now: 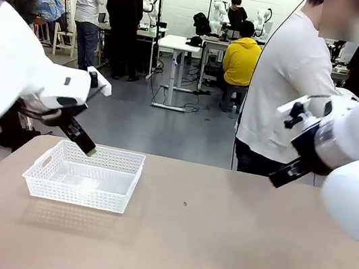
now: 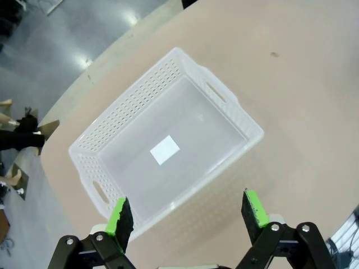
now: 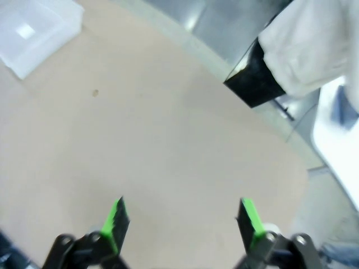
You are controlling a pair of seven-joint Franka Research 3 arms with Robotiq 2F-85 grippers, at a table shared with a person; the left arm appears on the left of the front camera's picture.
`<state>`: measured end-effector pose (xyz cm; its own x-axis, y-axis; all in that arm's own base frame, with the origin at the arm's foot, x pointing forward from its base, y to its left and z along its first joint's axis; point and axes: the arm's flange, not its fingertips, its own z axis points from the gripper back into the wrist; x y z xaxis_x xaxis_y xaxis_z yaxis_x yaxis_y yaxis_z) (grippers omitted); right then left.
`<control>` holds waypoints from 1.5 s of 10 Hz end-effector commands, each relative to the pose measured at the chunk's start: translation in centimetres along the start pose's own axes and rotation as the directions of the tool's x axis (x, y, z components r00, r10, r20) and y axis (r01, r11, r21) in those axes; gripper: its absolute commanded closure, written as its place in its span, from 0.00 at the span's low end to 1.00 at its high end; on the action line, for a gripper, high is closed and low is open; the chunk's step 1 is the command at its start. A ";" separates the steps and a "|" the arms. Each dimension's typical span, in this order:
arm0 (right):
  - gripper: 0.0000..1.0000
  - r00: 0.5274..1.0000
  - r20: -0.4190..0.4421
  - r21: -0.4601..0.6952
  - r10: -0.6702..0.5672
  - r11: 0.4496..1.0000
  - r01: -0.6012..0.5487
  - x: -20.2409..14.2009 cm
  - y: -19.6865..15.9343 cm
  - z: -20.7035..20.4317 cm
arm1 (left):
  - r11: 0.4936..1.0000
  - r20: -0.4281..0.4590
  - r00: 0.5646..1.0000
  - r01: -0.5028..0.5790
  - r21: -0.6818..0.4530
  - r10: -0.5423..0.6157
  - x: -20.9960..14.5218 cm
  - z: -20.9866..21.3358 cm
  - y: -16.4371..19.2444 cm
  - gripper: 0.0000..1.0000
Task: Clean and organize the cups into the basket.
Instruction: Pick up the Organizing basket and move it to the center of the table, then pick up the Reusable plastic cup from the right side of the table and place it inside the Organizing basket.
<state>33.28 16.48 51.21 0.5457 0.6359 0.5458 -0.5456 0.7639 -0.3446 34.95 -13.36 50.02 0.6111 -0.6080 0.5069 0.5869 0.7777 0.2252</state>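
Basket sits on the left part of the bench with nothing inside, so I judge the cups all remain to be stowed. My left pincer hangs over its edge, jaws spread wide, holding nothing; my right pincer likewise, over bare bench.

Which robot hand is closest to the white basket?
The left gripper: it hovers right at the rim of the basket, while the right gripper hangs over bare table, far off to the other side.
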 end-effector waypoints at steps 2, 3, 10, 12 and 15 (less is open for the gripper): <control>0.00 0.999 -0.030 -0.070 0.042 0.997 -0.044 -11.1 4.6 5.4 | 0.998 0.004 0.998 0.059 -0.019 -0.059 -7.8 2.3 -3.8 0.00; 0.00 1.000 -0.011 -0.029 0.011 1.000 -0.012 -0.2 0.4 3.5 | 1.000 -0.007 1.000 0.026 -0.007 -0.026 -0.3 2.5 -0.6 0.00; 0.00 0.789 -0.105 0.794 -0.605 0.427 0.432 -4.0 -8.8 5.2 | 0.374 0.091 0.796 -0.176 -0.911 0.598 -4.3 5.7 8.4 0.00; 0.00 0.613 -0.195 0.899 -0.765 0.110 0.424 -7.6 -14.1 3.5 | 0.246 0.026 0.681 -0.228 -0.942 0.732 -6.9 5.4 11.8 0.00; 0.00 0.452 -0.369 0.846 -0.812 -0.092 0.525 -14.4 -20.4 1.2 | 0.364 -0.062 0.615 -0.542 -0.758 0.786 -12.3 5.1 16.4 0.00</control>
<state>34.56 -7.17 51.86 0.8005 -0.0844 0.5933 -0.5125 0.4167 0.7508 34.32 6.74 51.70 0.8167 0.1263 0.5630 0.4788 0.3961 -0.7835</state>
